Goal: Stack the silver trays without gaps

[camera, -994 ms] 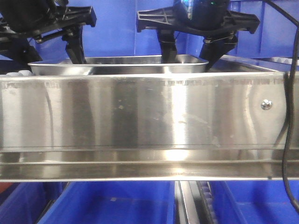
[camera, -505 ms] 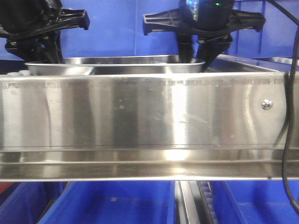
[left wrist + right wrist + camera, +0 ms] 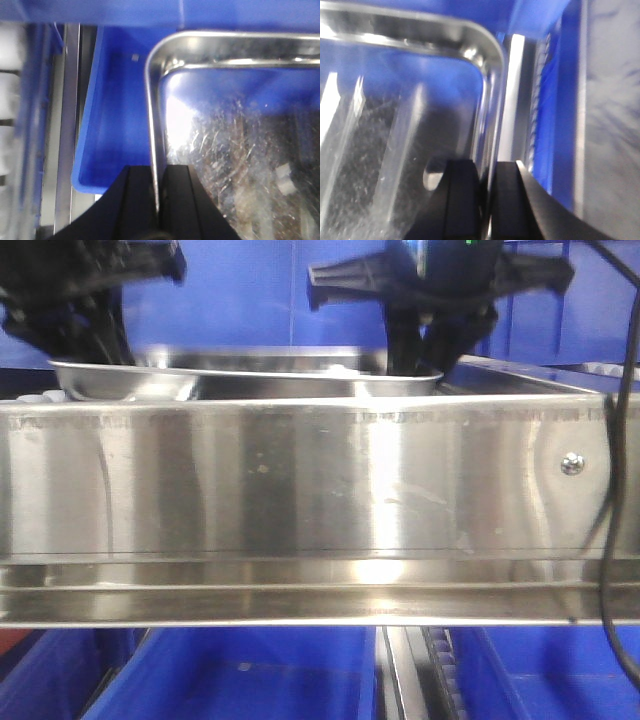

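Observation:
A silver tray [image 3: 120, 382] sits behind the steel rail, its left end slightly higher than its right. My left gripper [image 3: 90, 352] is shut on the tray's left rim; in the left wrist view the thin rim runs between the two black fingers [image 3: 158, 172], with the scratched tray floor [image 3: 235, 150] to the right. My right gripper [image 3: 425, 362] is shut on the right rim; in the right wrist view it [image 3: 487, 167] pinches the wall beside the tray's rounded corner [image 3: 485, 55]. The rail hides whatever lies under the tray.
A broad flat steel shelf rail [image 3: 300, 480] with a screw [image 3: 570, 465] fills the foreground. Blue plastic bins stand below [image 3: 250, 680] and behind, and one shows beside the tray [image 3: 115, 110]. A black cable [image 3: 625, 440] hangs at the right.
Both grippers have closed from wide open onto the tray's end rims. The tray's left end has risen slightly and shifted a little left.

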